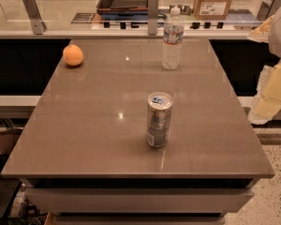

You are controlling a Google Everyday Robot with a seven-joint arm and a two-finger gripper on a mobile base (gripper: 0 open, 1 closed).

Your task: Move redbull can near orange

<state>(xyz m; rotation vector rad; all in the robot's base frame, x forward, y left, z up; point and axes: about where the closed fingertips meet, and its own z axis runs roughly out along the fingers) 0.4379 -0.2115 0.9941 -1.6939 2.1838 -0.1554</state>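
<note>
The redbull can (pixel 158 120) stands upright on the brown table (pixel 84 135), a little right of its middle and towards the front. The orange (pixel 73 55) rests on the table near the far left corner, well apart from the can. My gripper (pixel 266 102) hangs at the right side of the view, beyond the table's right edge and above floor level. It is far from both the can and the orange, and it holds nothing that I can see.
A clear plastic water bottle (pixel 172 40) stands upright at the far middle-right of the table. Behind the table runs a counter with a glass panel, metal brackets (pixel 152 13), a tray and a cardboard box (pixel 213 1). Speckled floor shows at the right.
</note>
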